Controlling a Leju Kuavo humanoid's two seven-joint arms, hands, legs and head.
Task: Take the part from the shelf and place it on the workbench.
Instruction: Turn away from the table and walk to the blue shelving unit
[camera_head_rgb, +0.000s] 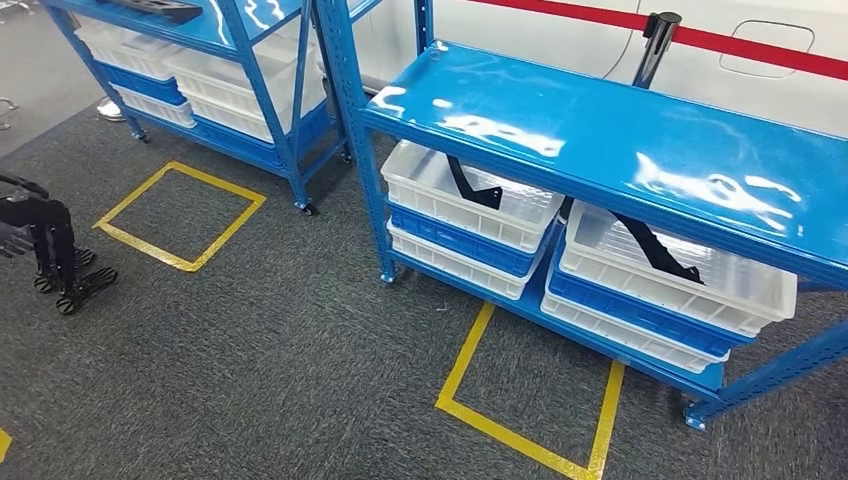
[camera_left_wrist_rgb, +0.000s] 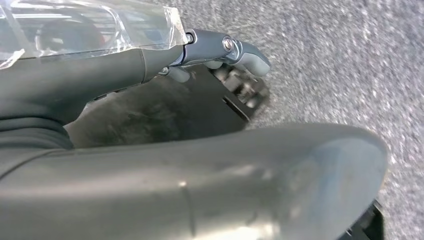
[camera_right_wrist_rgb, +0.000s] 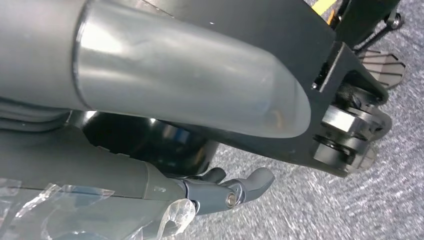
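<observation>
A bent black part (camera_head_rgb: 473, 186) lies in the white bin (camera_head_rgb: 440, 170) under the blue shelf top (camera_head_rgb: 600, 130). A longer black part (camera_head_rgb: 655, 245) lies in the white bin (camera_head_rgb: 740, 290) to its right. Another black part (camera_head_rgb: 160, 8) rests on top of the far left shelf. My left hand (camera_left_wrist_rgb: 60, 100) hangs over the grey carpet with its thumb (camera_left_wrist_rgb: 225, 185) and fingers (camera_left_wrist_rgb: 220, 50) apart and nothing in it. My right hand (camera_right_wrist_rgb: 50, 145) hangs likewise, its thumb (camera_right_wrist_rgb: 175, 75) and fingers (camera_right_wrist_rgb: 220, 192) apart and holding nothing.
Two blue racks stand side by side, with stacked white and blue bins on the low shelves. Yellow tape squares (camera_head_rgb: 180, 215) (camera_head_rgb: 530, 400) mark the carpet before each rack. Another robot with black legs stands at the left. A stanchion (camera_head_rgb: 655, 40) with a red belt is behind.
</observation>
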